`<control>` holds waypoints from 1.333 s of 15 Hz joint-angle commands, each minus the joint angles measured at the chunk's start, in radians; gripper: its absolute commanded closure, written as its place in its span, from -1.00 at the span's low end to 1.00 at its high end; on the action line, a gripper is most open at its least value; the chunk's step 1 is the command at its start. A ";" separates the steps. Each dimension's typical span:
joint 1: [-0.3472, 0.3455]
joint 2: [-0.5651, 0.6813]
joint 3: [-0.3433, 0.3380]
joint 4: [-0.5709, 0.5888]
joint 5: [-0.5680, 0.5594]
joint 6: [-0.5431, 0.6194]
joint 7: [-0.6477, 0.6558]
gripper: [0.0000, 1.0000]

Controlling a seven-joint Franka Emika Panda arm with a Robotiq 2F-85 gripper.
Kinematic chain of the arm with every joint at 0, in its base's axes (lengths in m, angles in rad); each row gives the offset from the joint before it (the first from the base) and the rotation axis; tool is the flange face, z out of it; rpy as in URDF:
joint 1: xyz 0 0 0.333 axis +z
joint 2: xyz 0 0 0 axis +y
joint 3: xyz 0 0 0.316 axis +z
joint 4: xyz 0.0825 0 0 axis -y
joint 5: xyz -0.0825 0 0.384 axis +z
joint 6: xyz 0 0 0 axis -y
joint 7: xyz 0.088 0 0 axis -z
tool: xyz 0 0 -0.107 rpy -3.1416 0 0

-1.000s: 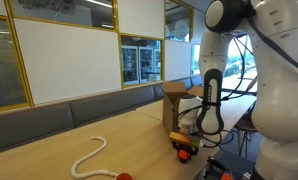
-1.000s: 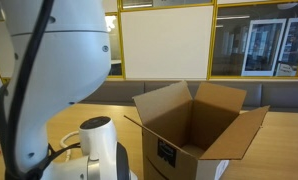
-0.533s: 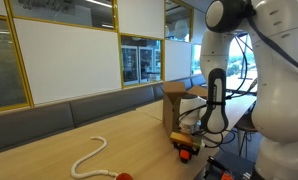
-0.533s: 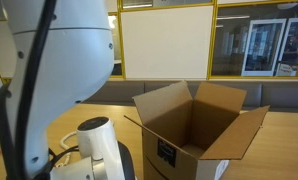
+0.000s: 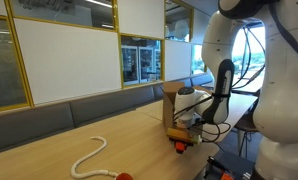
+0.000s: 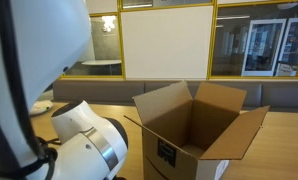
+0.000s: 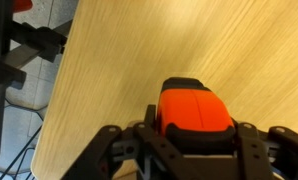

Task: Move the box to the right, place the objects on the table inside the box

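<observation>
**Gripper pinching an orange-red item near the table edge**

Your gripper (image 7: 196, 122) is closed around an orange-red item (image 7: 194, 104). In the wrist view the item fills the gap, with a finger against each side. Below it lies the bare wood of the table (image 7: 189, 40), whose edge runs just to the left. You cannot tell from these views whether the item is touching the wood or is lifted clear.

In an exterior view the gripper (image 5: 181, 140) hangs low over the near end of the table (image 5: 109, 135), pointing down. The box (image 5: 172, 100) stands upright just behind it, partly hidden by the arm.

The box (image 6: 184, 150) has its flaps spread open, and there is a dark printed mark on its front side.

The cream rope (image 5: 89, 155) lies curled on the tabletop, well away from the box. A second orange-red item (image 5: 122, 176) sits just beside the rope's near end.
</observation>
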 commanded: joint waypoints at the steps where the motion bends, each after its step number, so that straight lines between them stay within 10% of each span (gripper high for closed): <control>1: 0.044 -0.110 0.060 -0.020 -0.032 -0.091 0.055 0.36; 11: 0.142 -0.303 0.210 -0.018 0.139 -0.267 -0.060 0.36; 20: 0.258 -0.637 0.204 -0.017 0.430 -0.443 -0.341 0.36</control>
